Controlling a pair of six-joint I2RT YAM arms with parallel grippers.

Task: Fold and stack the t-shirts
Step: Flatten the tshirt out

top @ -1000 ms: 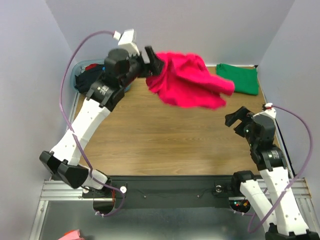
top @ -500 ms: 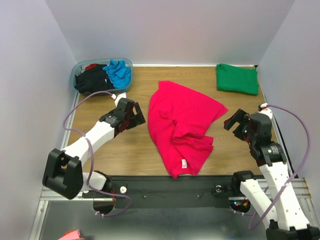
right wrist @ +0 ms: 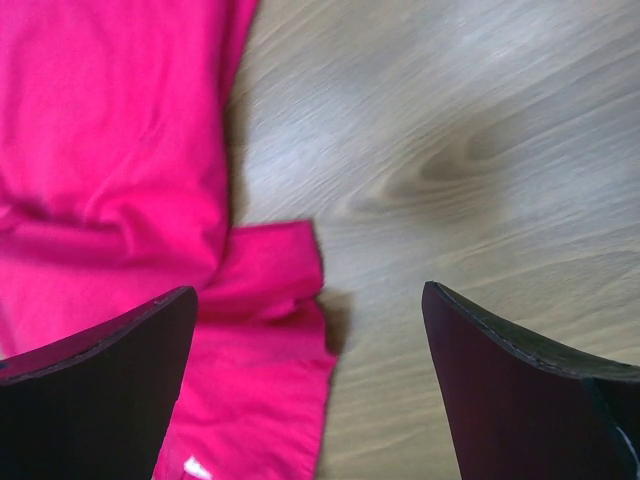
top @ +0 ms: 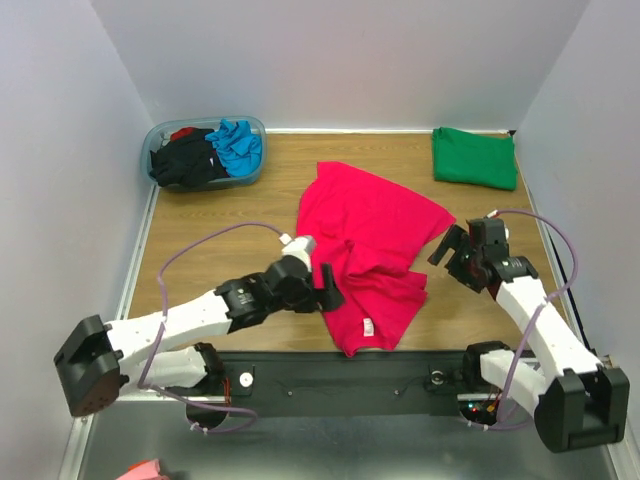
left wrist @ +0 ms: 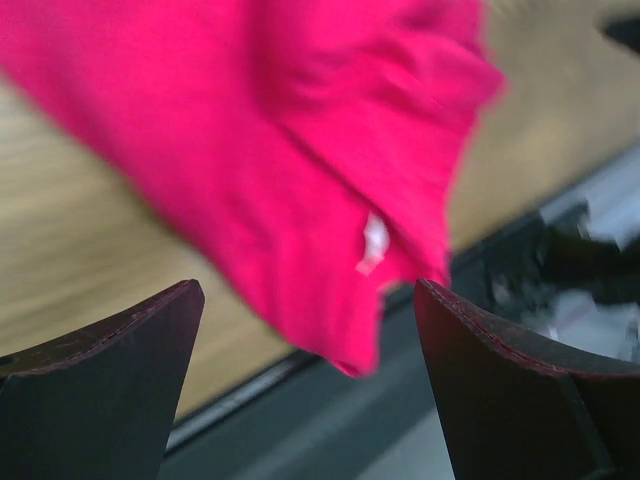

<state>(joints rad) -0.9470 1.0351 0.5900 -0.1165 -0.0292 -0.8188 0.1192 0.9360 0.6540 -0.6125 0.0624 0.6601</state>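
left gripper (top: 328, 287) and right gripper (top: 450, 245) both gaped empty, red shirt (top: 370, 240) lay crumpled between them, long axis fore-aft, left nearer.

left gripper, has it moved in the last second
Yes. The left gripper came from beside the tub toward the near side, by the magenta shirt.

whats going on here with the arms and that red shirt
Two robot arms are folding and stacking t-shirts. A red shirt lies rumpled in the middle, and neither arm holds it. The left tool is open at its near left edge, and the right tool is open at its right edge. A green shirt sits folded far right. A black shirt and a blue shirt wait in the tub.
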